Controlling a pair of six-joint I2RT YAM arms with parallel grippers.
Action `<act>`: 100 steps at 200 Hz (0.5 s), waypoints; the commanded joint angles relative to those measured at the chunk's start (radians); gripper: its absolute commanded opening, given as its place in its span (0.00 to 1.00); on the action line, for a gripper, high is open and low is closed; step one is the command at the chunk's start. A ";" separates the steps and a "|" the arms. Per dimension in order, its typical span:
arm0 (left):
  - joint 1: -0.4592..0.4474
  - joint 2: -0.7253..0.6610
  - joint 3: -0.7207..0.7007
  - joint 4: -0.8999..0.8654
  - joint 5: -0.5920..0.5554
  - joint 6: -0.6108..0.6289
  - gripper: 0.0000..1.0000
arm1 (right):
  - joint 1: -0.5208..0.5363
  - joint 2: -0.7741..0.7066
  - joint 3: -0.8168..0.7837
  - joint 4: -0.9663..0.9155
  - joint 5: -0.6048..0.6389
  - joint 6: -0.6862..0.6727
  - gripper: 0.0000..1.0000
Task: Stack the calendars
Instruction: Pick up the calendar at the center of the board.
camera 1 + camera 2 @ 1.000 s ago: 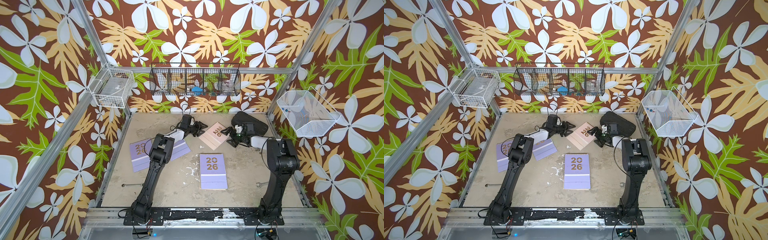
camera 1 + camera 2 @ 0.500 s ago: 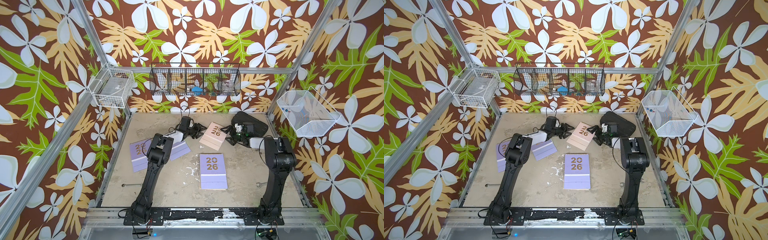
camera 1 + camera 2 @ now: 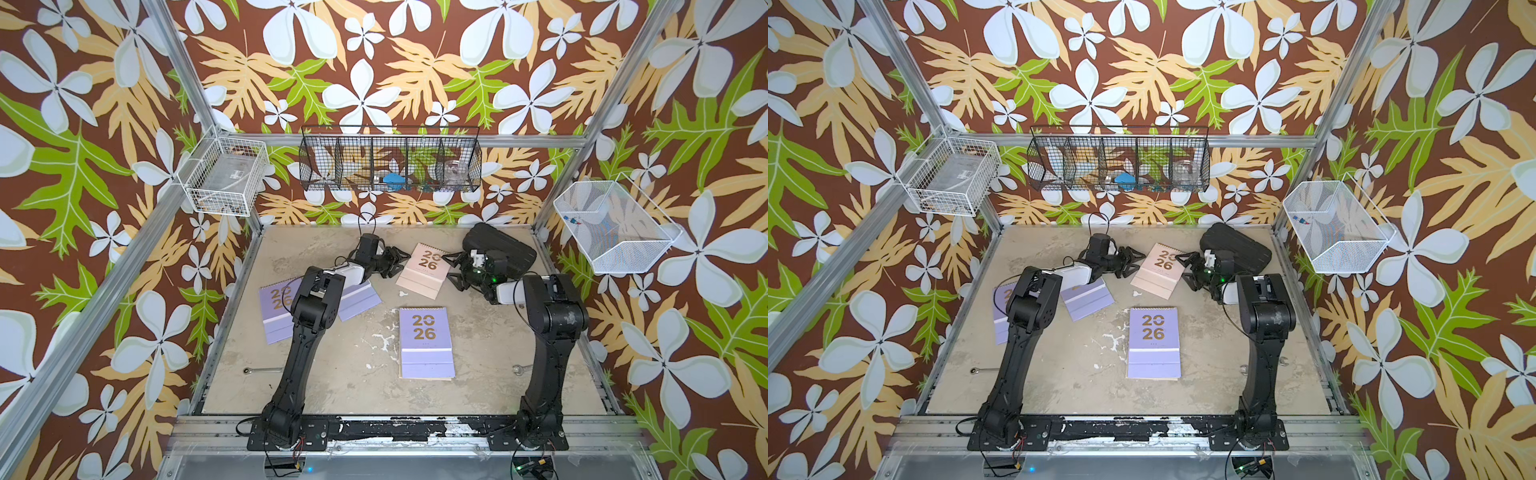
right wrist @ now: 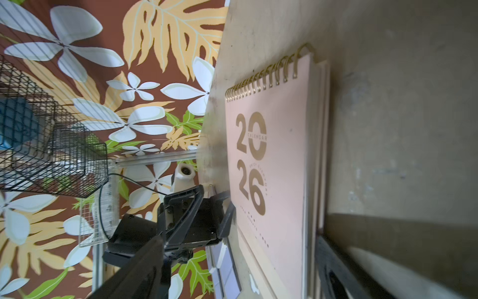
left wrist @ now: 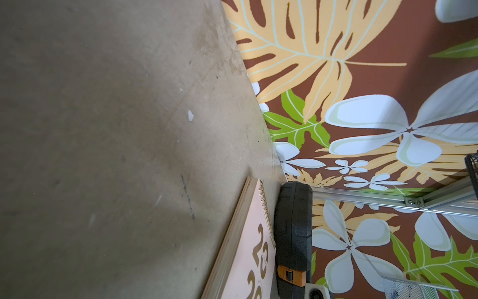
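Observation:
A pale pink calendar (image 3: 424, 270) (image 3: 1158, 272) (image 4: 271, 168) lies flat near the back of the table. My left gripper (image 3: 397, 264) (image 3: 1132, 262) stands open at its left edge, holding nothing. At its right edge is my right gripper (image 3: 451, 272) (image 3: 1185, 270), open too, and one of its fingers (image 4: 336, 266) reaches past the calendar's side. A lilac calendar (image 3: 426, 343) lies mid-table with a pale edge showing under it. Two more lilac calendars (image 3: 274, 311) (image 3: 359, 299) lie at the left, partly hidden by my left arm. The left wrist view shows the pink calendar (image 5: 248, 259) but no fingers.
A black case (image 3: 503, 249) (image 5: 292, 233) with an orange latch (image 5: 289, 275) sits just behind my right gripper. Two wrenches (image 3: 259, 370) (image 3: 521, 368) lie near the table's sides. Wire baskets (image 3: 226, 174) (image 3: 390, 162) (image 3: 611, 224) hang on the walls.
My right gripper has turned a little at the pink calendar's right edge, and its jaws have narrowed a little. The left gripper has hardly moved.

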 commanded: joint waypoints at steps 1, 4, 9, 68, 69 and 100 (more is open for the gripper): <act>-0.011 -0.006 -0.016 -0.063 0.059 -0.012 0.59 | 0.016 0.006 -0.018 0.254 -0.100 0.151 0.89; -0.011 -0.007 -0.017 -0.062 0.060 -0.014 0.59 | 0.016 0.006 -0.020 0.251 -0.097 0.153 0.89; -0.011 -0.010 -0.020 -0.058 0.061 -0.015 0.59 | 0.016 0.003 -0.020 0.233 -0.093 0.146 0.89; -0.011 -0.020 -0.036 -0.050 0.060 -0.022 0.60 | 0.019 -0.048 0.005 -0.078 -0.035 -0.055 0.85; -0.011 -0.020 -0.036 -0.050 0.060 -0.022 0.60 | 0.019 -0.050 0.006 -0.086 -0.031 -0.061 0.84; -0.010 -0.023 -0.041 -0.044 0.058 -0.026 0.60 | 0.011 -0.071 0.009 -0.196 0.008 -0.119 0.83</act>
